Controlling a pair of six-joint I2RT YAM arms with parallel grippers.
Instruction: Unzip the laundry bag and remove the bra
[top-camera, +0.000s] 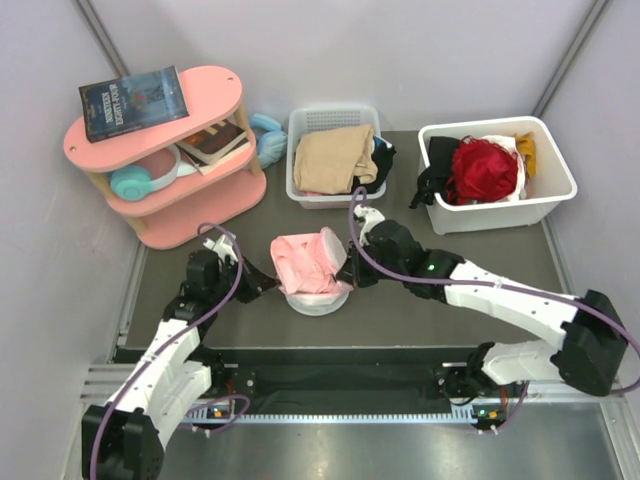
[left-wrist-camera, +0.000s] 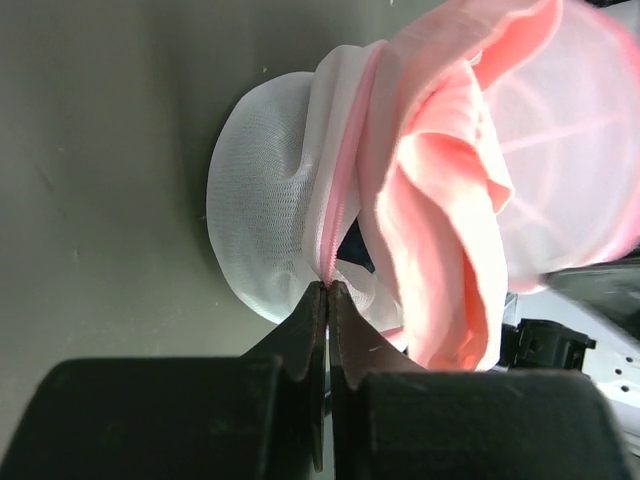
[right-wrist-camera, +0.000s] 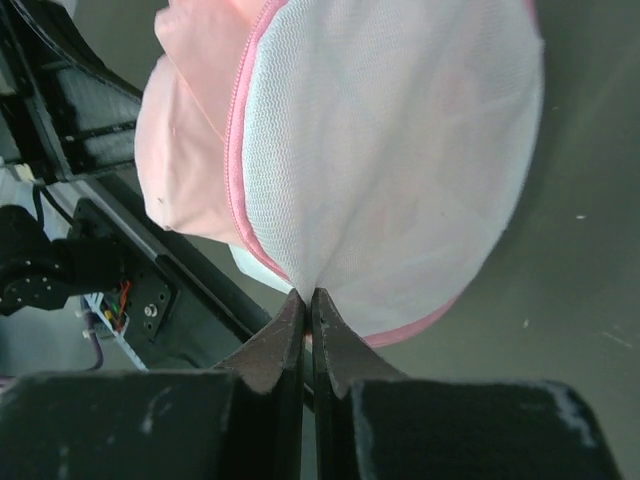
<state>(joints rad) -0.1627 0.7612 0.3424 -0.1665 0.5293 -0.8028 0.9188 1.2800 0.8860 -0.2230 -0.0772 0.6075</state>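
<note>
The laundry bag (top-camera: 318, 298) lies in the middle of the table, white mesh with pink zipper trim, its upper half lifted and part open. Pink fabric (top-camera: 305, 262) bulges out of the opening. In the left wrist view a small dark navy patch, the bra (left-wrist-camera: 356, 246), shows inside the gap; the rest of it is hidden. My left gripper (top-camera: 268, 283) is shut on the bag's pink zipper line (left-wrist-camera: 340, 200) at the left rim. My right gripper (top-camera: 350, 268) is shut on the white mesh (right-wrist-camera: 400, 140) of the lifted half at the right.
A pink three-tier shelf (top-camera: 160, 190) with books and blue headphones stands at the back left. A white basket (top-camera: 335, 160) holds a tan garment. A white bin (top-camera: 497, 175) at the back right holds a red lacy garment and a black one.
</note>
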